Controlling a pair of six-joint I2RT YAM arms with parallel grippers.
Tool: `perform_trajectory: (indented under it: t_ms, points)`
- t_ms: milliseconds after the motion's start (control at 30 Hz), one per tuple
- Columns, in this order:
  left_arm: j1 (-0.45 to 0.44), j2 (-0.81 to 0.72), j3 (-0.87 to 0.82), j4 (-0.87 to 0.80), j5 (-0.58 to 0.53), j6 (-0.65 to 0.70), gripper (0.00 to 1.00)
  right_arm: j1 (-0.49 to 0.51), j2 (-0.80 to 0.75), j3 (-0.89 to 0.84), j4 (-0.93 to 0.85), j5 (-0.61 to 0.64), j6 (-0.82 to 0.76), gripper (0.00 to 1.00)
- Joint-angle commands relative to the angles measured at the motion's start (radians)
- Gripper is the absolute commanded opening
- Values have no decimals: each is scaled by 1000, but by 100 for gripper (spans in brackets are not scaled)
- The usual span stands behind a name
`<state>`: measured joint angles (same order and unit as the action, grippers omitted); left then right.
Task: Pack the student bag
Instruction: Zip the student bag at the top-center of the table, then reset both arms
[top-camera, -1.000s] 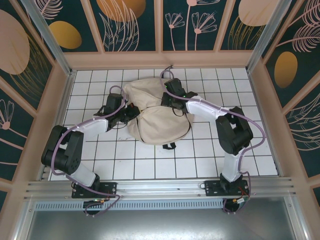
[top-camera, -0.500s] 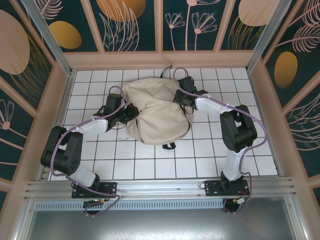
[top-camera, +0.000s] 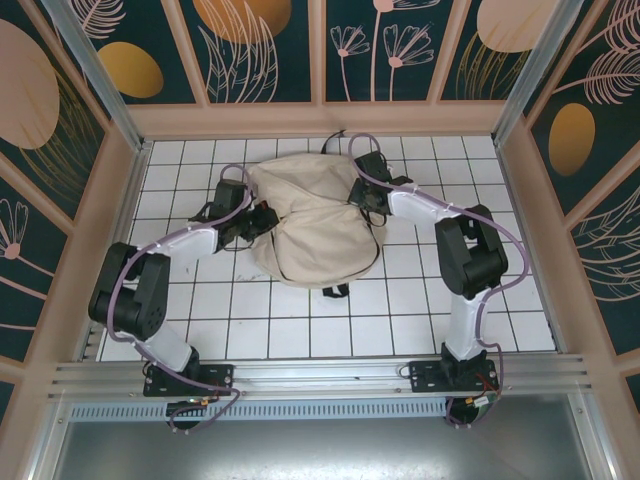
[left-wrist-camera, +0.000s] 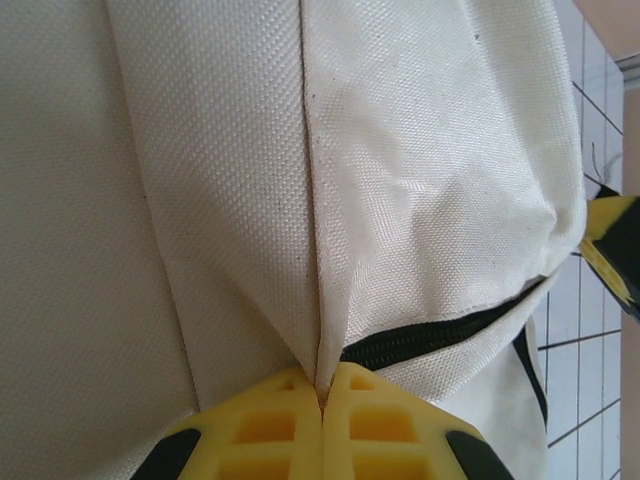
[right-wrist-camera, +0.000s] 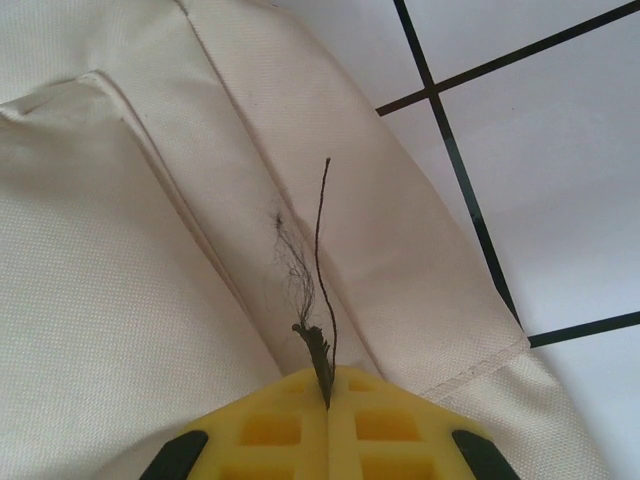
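Student bag (top-camera: 315, 225): cream fabric backpack, slumped on the white tiled worktop (top-camera: 300, 330) between my 2 hands, which meet it from opposite sides.

Left hand (left-wrist-camera: 322, 388): the 2 yellow fingers are pressed together with no gap. A raised fold of the bag's cream cloth runs straight into the line where they meet, so this hand is clamped on the bag. Just to the right of the fingertips, a dark zipper (left-wrist-camera: 440, 335) curves away across the fabric. From overhead, this hand sits against the bag's left flank at the crease between its 2 bulges.

Right hand (right-wrist-camera: 328, 388): fingers also pressed together. A frayed dark thread (right-wrist-camera: 320, 270) rises from between the tips and lies over the cream cloth directly ahead. I cannot tell whether any fabric is caught with it. A stitched edge of the bag runs ahead and to the right of this hand, with bare tile beyond.

A black strap (top-camera: 338, 292) shows at the bag's near edge.
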<state>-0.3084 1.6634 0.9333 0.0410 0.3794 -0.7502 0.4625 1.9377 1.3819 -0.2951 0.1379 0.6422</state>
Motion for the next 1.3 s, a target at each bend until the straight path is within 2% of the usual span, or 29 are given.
perform_trajectory:
  t_ms: [0, 100, 167, 200, 300, 333, 433, 500, 533, 600, 667, 733, 800, 867, 933, 1000, 1133, 1267]
  points:
    - [32, 45, 90, -31, -85, 57, 0, -35, -67, -8, -40, 58, 50, 0]
    - [34, 90, 149, -78, -105, 74, 1, -24, -95, -39, -28, 43, 70, 0]
    - [34, 89, 179, -108, -122, 82, 21, -23, -127, -49, -11, 17, 72, 1]
    - [33, 83, 193, -127, -130, 90, 32, -22, -146, -50, 0, 7, 67, 7]
    - [34, 56, 232, -175, -171, 110, 63, -19, -217, -45, 36, -21, 27, 38]
    - [34, 12, 243, -195, -193, 117, 70, -18, -245, -45, 52, -34, 11, 46]
    - [34, -61, 272, -245, -259, 138, 82, -17, -325, -41, 75, -32, -32, 70]
    - [34, -112, 283, -271, -323, 153, 86, -19, -381, -38, 74, 11, -66, 84]
    - [36, -142, 287, -284, -366, 161, 88, -21, -407, -38, 74, 53, -91, 86]
    - [43, -199, 283, -293, -441, 184, 92, -20, -456, -55, 82, 166, -137, 90]
    - [51, -257, 259, -278, -566, 206, 98, -27, -506, -104, 126, 299, -201, 94]
    - [66, -321, 203, -227, -689, 236, 98, -34, -557, -185, 218, 457, -290, 96]
    - [83, -374, 124, -146, -799, 268, 98, -63, -600, -273, 318, 545, -364, 97]
    - [98, -423, 27, -41, -921, 279, 99, -120, -642, -377, 412, 555, -402, 97]
    - [115, -466, -107, 98, -1042, 298, 99, -199, -680, -467, 482, 484, -422, 97]
    - [139, -476, -180, 156, -1133, 289, 99, -270, -705, -570, 559, 455, -440, 97]
    - [155, -472, -302, 287, -1185, 348, 99, -352, -720, -763, 726, 478, -503, 99]
    - [155, -464, -462, 561, -1177, 531, 99, -380, -709, -900, 875, 406, -552, 99]
